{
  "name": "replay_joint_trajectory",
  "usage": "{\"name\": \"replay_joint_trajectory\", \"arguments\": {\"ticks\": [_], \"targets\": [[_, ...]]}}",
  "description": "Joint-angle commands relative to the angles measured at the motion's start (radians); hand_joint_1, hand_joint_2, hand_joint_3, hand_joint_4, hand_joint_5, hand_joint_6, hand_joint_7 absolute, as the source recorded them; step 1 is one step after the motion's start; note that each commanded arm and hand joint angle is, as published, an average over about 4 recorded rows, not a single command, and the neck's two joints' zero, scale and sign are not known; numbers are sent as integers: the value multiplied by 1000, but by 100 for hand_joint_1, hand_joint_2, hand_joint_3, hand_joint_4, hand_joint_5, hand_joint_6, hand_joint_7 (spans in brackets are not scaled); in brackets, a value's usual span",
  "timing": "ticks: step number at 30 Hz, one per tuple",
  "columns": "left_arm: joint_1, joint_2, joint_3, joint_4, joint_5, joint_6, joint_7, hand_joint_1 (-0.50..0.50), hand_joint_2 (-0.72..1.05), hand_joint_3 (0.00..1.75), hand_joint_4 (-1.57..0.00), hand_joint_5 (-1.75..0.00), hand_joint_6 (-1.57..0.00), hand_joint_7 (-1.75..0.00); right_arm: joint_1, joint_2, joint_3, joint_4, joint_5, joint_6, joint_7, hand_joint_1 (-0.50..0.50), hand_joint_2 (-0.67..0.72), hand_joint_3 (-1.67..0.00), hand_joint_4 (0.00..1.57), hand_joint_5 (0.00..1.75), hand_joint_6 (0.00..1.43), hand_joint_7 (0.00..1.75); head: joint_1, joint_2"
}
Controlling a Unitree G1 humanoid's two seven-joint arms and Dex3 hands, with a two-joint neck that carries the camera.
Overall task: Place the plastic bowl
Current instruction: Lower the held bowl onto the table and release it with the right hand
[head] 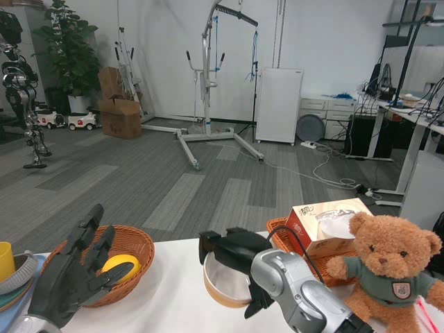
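Tan plastic bowl with a pale inside is your item one: it sits in the grasp of your right hand, tipped toward you, over the white table near its middle, and whether its base touches the tabletop cannot be told. Black fingers hook over the bowl's far rim while the thumb runs down its right side, so that hand is grasping the bowl. Item two, your left hand, hovers at the near left with its fingers spread apart and nothing in them, partly in front of a woven wicker basket. Inside that basket lies a yellow round object. At the far left edge you see a yellow cup and a stack of plates. To the right of the bowl, a brown wicker tray holds a tissue box, and a brown teddy bear in a green top sits at the near right. Beyond the table, on the grey floor, stand a metal lift frame, a white cabinet, cardboard boxes and a potted plant.
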Motion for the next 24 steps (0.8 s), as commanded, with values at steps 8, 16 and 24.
{"name": "replay_joint_trajectory", "arguments": {"ticks": [8, 16, 24], "targets": [[14, -4, 1, -3, -13, -3, -1, -50, 78, 0, 0, 0, 0, 0, -8, 15, -51, 300, -29, -111, -140, -42, -60, -151, 146, 165, 131, 155, -7, -34], [14, -4, 4, -3, -13, -4, -1, -50, 78, 4, 0, 0, 0, 0, -16, 44, -88, 486, -55, -189, -241, -42, -60, -151, 138, 165, 120, 161, -18, -49], [16, -4, 0, 0, -14, -5, -1, -50, 78, 0, 0, 0, 0, 0, -38, 65, -83, 669, -135, -227, -341, -42, -60, -151, 131, 165, 116, 162, -26, -62]]}}
